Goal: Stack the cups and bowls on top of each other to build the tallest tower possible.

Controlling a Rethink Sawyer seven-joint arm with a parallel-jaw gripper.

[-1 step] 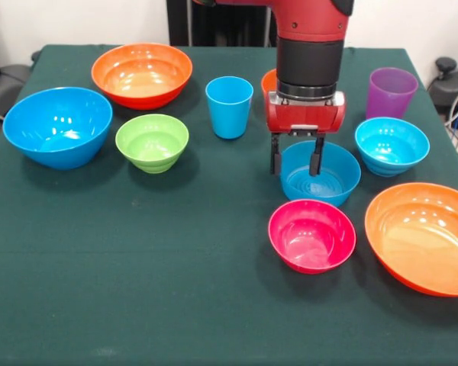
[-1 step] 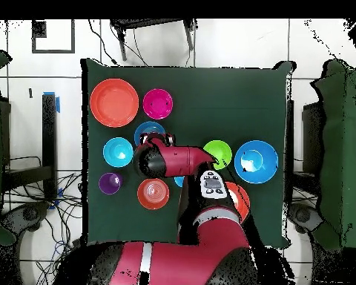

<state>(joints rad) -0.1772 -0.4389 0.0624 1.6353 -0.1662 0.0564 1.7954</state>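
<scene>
Bowls all loose, no tower begun. Pink bowl (image 1: 311,235) nearest; just behind it a blue bowl (image 1: 320,172), gripper (image 1: 297,156) spread over its left rim. Light blue cup (image 1: 229,107) farther back. Next: lower, pinch rim.

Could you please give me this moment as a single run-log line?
gripper: open, over blue bowl | pink bowl: alone on table | cups: unstacked | tower: not started

Red arm (image 1: 309,19) with a black wrist band, red claw (image 1: 297,158) housing, black fingers (image 1: 275,156).
</scene>
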